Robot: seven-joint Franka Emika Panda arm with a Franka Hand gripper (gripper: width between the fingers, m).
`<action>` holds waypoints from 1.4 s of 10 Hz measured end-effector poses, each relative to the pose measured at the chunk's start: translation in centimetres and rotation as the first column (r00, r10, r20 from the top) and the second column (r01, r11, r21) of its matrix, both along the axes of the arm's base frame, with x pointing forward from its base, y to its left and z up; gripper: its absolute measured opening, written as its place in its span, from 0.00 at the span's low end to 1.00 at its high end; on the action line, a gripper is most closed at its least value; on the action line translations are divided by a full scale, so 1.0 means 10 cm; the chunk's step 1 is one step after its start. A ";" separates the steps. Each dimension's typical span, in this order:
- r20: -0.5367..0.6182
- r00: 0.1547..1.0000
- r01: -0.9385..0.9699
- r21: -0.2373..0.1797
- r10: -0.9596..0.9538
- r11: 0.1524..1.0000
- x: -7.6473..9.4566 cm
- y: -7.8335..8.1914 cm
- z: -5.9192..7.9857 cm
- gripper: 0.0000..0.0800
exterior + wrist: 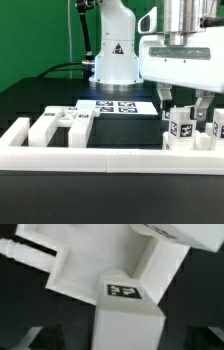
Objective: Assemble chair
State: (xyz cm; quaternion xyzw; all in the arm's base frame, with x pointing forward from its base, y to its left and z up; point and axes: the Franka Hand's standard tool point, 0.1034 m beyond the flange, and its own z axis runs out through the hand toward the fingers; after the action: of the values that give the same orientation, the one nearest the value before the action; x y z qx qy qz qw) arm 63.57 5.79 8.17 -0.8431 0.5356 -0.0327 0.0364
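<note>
The chair is white and partly assembled. At the exterior view's right an upright white bar [182, 130] with a black-and-white tag stands behind the front rail. My gripper [185, 116] hangs over it, one finger on each side. In the wrist view the same tagged bar [128, 319] runs up into a wider white panel [85, 263]. My gripper [125, 340] is open around the bar, with dark gaps showing between the bar and each finger. Several more white chair pieces [55, 125] lie at the exterior view's left.
A long low white border rail [100, 157] runs across the front of the black table. The marker board [116, 105] lies flat in the middle, in front of the robot's base [115, 55]. A green wall stands behind.
</note>
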 end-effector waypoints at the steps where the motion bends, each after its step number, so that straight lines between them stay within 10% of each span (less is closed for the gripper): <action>1: 0.002 0.998 -0.070 -0.007 0.070 0.998 0.00 0.02 0.01 0.79; 7: -0.006 0.755 -0.655 -0.076 0.656 0.752 0.00 -0.02 0.02 0.81; 14: -0.046 0.385 -0.919 -0.108 0.922 0.379 -0.01 -0.05 -0.01 0.81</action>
State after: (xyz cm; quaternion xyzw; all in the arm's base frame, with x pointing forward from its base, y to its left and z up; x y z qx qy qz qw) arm 63.51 5.27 8.07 -0.9986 -0.0249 -0.0471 0.0052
